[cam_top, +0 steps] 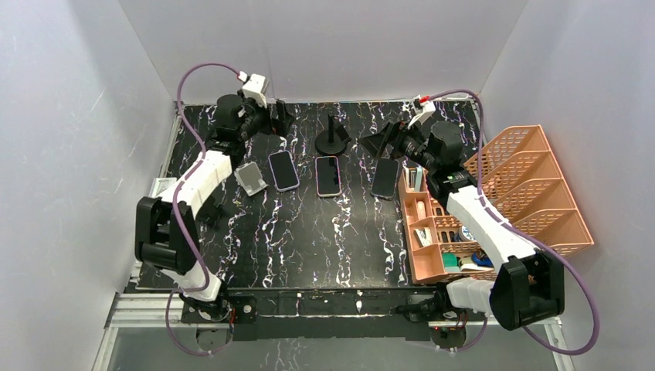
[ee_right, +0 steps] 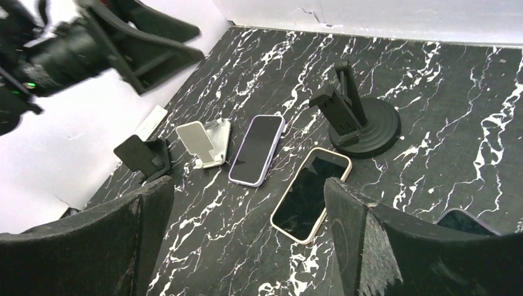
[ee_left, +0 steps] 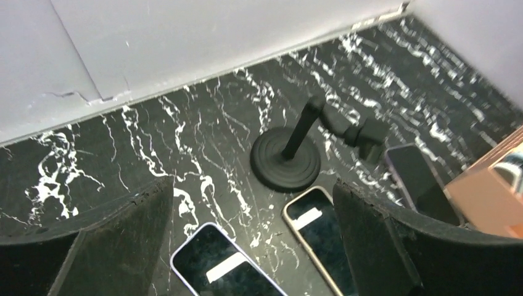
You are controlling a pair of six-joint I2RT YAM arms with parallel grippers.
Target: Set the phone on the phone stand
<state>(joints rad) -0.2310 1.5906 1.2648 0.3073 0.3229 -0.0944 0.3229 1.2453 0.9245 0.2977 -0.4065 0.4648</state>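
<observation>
Three phones lie flat in a row on the black marble table: a lilac-edged one (cam_top: 283,170), a cream-edged one (cam_top: 328,175) and a dark one (cam_top: 385,178). A black phone stand (cam_top: 332,139) with a round base stands just behind the middle phone. My left gripper (cam_top: 279,116) hovers open and empty behind the lilac phone (ee_left: 222,265), with the stand (ee_left: 287,163) ahead. My right gripper (cam_top: 378,143) hovers open and empty to the right of the stand (ee_right: 361,123), above the dark phone (ee_right: 308,194).
A white folding stand (cam_top: 251,178) sits left of the lilac phone, and a small black stand (ee_right: 145,157) sits further left. An orange desk organizer (cam_top: 494,201) with small items fills the right side. Grey walls close in the back and sides.
</observation>
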